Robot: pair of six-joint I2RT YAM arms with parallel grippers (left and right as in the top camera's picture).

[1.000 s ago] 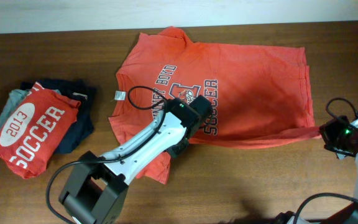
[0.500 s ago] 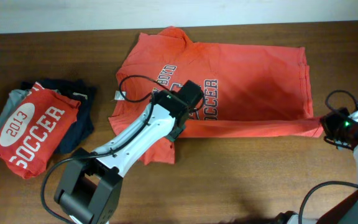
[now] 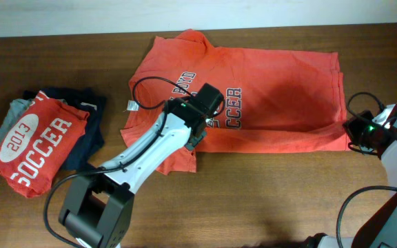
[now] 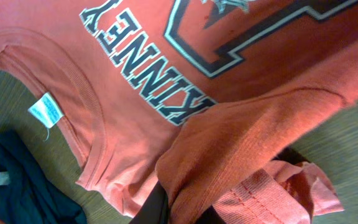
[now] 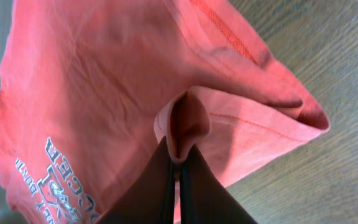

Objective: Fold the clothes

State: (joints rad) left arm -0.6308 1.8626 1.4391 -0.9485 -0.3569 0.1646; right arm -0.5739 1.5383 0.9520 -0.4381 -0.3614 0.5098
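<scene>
The clothes, one orange-red T-shirt (image 3: 281, 89) with a dark navy chest print, lie spread on the table with the print up and the white neck tag (image 3: 133, 105) at the left. The near hem is folded up onto the body. My left gripper (image 3: 200, 129) sits over the print at the fold's left end. In the left wrist view its fingers (image 4: 178, 210) are shut on a bunched fold of the shirt (image 4: 229, 143). My right gripper (image 3: 350, 131) is at the shirt's right edge; its fingers (image 5: 178, 163) are shut on a pinched ridge of the fabric (image 5: 185, 124).
A folded red shirt (image 3: 36, 141) printed "2013 SOCCER" lies at the left on folded navy (image 3: 88, 120) and grey garments. Bare brown table (image 3: 281, 193) runs along the front. A pale wall (image 3: 81, 14) borders the far edge.
Both grippers carried the near hem away from the front edge and onto the shirt's body. The right gripper also moved slightly left, so the stretched strip now lies as a flat fold.
</scene>
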